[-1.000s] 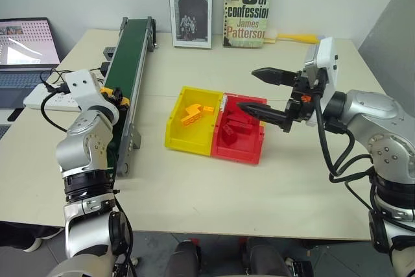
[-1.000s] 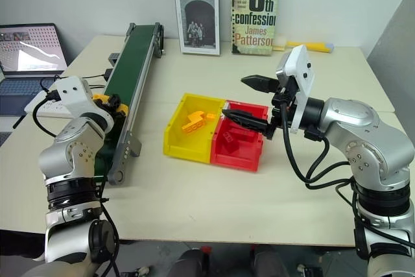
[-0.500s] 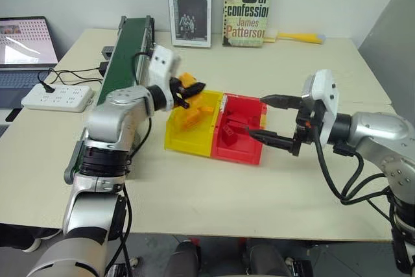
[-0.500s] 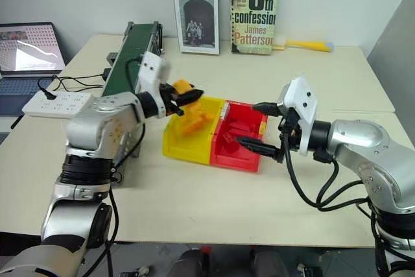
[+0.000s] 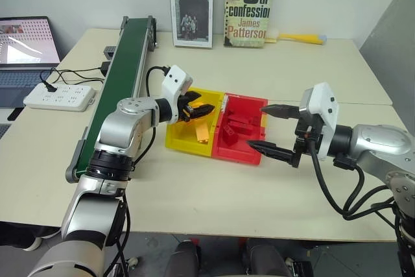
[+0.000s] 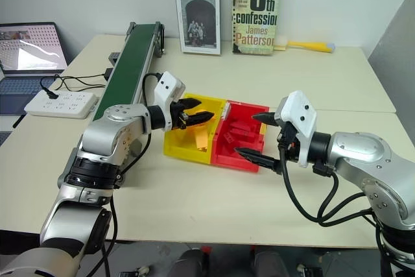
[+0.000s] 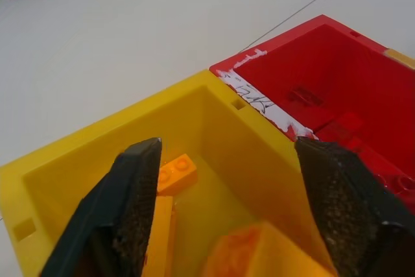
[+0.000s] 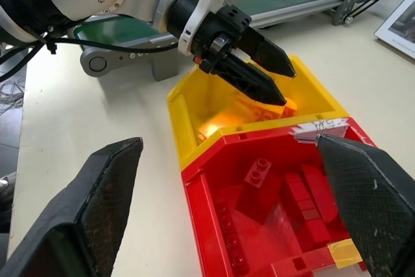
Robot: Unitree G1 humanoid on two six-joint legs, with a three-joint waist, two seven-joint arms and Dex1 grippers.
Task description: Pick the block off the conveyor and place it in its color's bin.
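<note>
Your left gripper [image 5: 202,111] hangs over the yellow bin [image 5: 178,139], fingers apart and gripping nothing; the orange-yellow block [image 5: 203,132] sits tilted inside that bin, below the fingertips, with other yellow bricks beside it. The red tray [image 5: 242,154] touches the bin's right wall and holds dark red bricks. Your right gripper [image 5: 272,130] stands spread wide just right of the tray. The conveyor [image 5: 120,72] runs along the left.

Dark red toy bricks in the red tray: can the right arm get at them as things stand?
Probably yes. The right gripper hangs open beside the red plastic tray; nothing covers the dark red toy bricks.
</note>
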